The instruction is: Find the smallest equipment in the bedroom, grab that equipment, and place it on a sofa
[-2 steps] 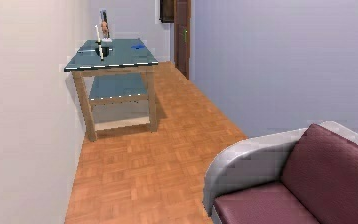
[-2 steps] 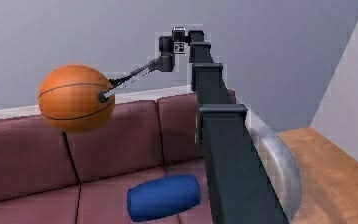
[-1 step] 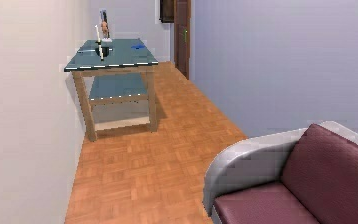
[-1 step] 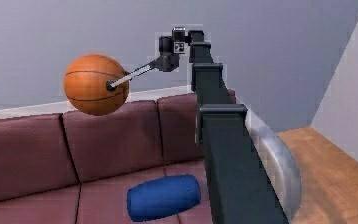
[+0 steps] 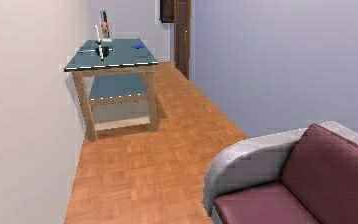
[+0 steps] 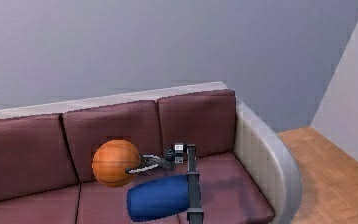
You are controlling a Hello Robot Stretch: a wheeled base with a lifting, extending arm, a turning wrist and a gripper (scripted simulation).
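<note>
Basketball lies at 9 o'clock from the gripper, before the sofa backrest; held or resting, fingers spread or not, I cannot tell. Settle it low onto the seat, clear of what is perhaps a blue cushion at 6 o'clock. Forward view: sofa at 5 o'clock.

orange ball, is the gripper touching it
Cannot tell. In the arm side view the fingers of the gripper end at the right edge of the orange ball, but neither contact nor a gap shows plainly.
</note>
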